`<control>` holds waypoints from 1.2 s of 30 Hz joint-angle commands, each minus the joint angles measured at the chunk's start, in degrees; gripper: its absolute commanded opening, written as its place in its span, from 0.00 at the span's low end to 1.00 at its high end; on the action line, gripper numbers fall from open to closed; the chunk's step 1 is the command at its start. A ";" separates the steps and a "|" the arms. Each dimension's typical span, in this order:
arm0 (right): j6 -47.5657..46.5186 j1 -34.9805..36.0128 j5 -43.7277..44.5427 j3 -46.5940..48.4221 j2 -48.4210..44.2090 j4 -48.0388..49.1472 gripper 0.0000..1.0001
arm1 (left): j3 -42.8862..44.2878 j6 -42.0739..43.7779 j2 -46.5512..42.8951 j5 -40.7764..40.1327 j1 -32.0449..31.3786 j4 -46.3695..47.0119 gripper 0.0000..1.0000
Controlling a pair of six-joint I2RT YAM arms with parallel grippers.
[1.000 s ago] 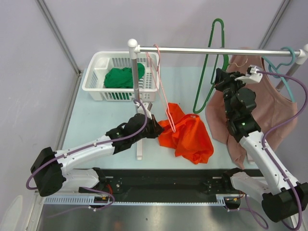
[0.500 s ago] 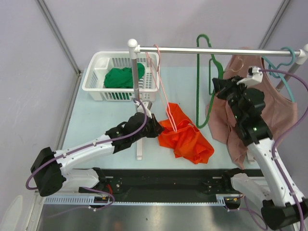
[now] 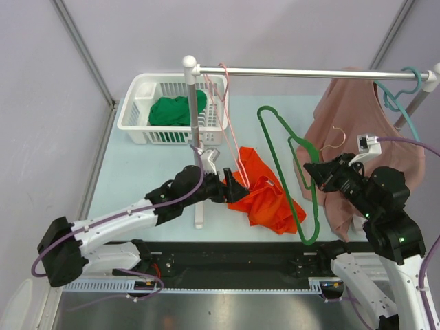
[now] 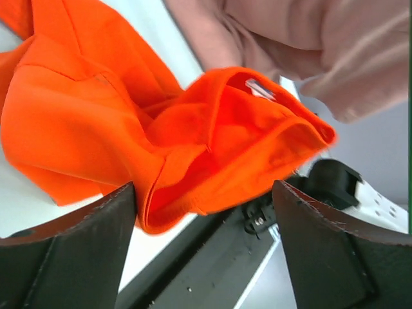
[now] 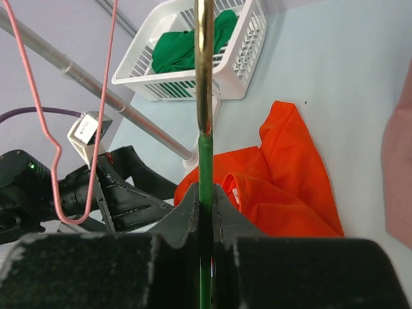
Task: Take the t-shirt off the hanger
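The orange t-shirt [image 3: 265, 196] lies crumpled on the table, off any hanger; it fills the left wrist view [image 4: 193, 129] and shows in the right wrist view [image 5: 283, 187]. My left gripper [image 3: 234, 189] [image 4: 203, 187] is open at the shirt's left edge, with the cloth lying just beyond its wide-apart fingers. My right gripper [image 3: 317, 180] [image 5: 205, 193] is shut on the bare green hanger [image 3: 289, 172] [image 5: 205, 161]. It holds the hanger tilted in the air below the rail, over the shirt's right side.
A metal rail [image 3: 309, 71] on a white post spans the back, with a thin pink wire hanger [image 3: 230, 130] on it. A dusty-pink shirt [image 3: 364, 137] hangs on a teal hanger [image 3: 405, 89] at the right. A white basket [image 3: 148, 113] holds a green garment [image 3: 175, 110].
My left gripper has opened and let go of the orange t-shirt. My right arm has carried the green hanger from up by the rail down and toward the front.
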 commanded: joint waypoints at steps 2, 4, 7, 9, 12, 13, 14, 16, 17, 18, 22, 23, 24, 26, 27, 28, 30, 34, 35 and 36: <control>-4.19 0.08 -1.04 8.82 2.50 -3.68 0.00 | -5.37 0.08 -10.99 3.74 -0.56 3.15 0.92; -4.89 0.17 -0.51 10.41 3.90 -3.24 0.00 | -7.06 -0.27 -13.64 3.83 -0.56 2.28 0.93; -5.16 0.08 0.37 13.84 5.57 -2.19 0.00 | -8.29 0.25 -18.21 3.56 -0.56 -2.45 0.93; -5.86 0.08 0.46 16.03 6.55 -1.49 0.00 | -9.69 0.25 -21.98 3.74 -0.64 -4.48 0.93; -6.48 0.08 1.77 18.75 8.65 0.09 0.00 | -11.98 0.08 -25.77 2.95 -0.64 -6.78 0.94; -6.48 -0.01 1.95 19.29 9.27 1.32 0.00 | -12.25 0.08 -27.70 2.60 -0.64 -8.70 0.94; -6.39 0.08 2.30 19.90 10.49 2.03 0.00 | -12.25 0.16 -28.41 2.42 -0.64 -9.59 0.94; -5.95 -0.01 2.92 22.00 12.08 3.61 0.00 | -11.99 0.69 -30.08 2.51 -0.64 -12.04 0.95; -5.78 0.08 3.27 22.71 13.74 4.05 0.00 | -11.64 0.78 -30.26 2.51 -0.64 -12.67 0.95; -5.34 -0.01 3.27 23.68 15.32 5.45 0.00 | -11.63 0.87 -31.22 2.94 -0.64 -13.54 0.95; -5.07 0.08 4.50 24.65 17.88 8.09 0.00 | -11.46 0.96 -33.34 2.86 -0.64 -16.01 0.95; -5.16 0.08 4.76 25.09 18.93 8.18 0.00 | -11.54 1.04 -33.69 2.86 -0.64 -16.54 0.95; -5.33 -0.09 5.03 25.44 19.73 8.71 0.00 | -11.63 1.04 -34.04 2.77 -0.64 -17.32 0.96; -5.42 -0.01 5.46 26.84 20.96 9.15 0.00 | -11.90 1.04 -35.09 2.34 -0.64 -17.94 0.96; -5.25 -0.10 5.64 27.11 22.18 9.41 0.00 | -12.07 0.87 -35.27 2.16 -0.64 -18.47 0.95; -5.16 -0.10 6.34 27.55 22.80 9.42 0.00 | -12.16 0.87 -35.54 2.16 -0.64 -18.74 0.96; -4.98 -0.18 7.48 28.61 24.21 9.24 0.00 | -12.07 0.69 -35.89 2.07 -0.64 -19.18 0.96; -4.72 -0.27 8.28 28.78 25.09 10.21 0.00 | -11.81 0.96 -35.45 2.16 -0.64 -18.74 0.96; -4.72 -0.36 8.72 28.79 25.27 10.03 0.00 | -11.63 1.13 -34.84 2.25 -0.64 -18.74 0.96; -4.63 -0.36 9.16 28.79 25.53 9.77 0.00 | -11.20 1.30 -34.40 2.33 -0.64 -18.56 0.96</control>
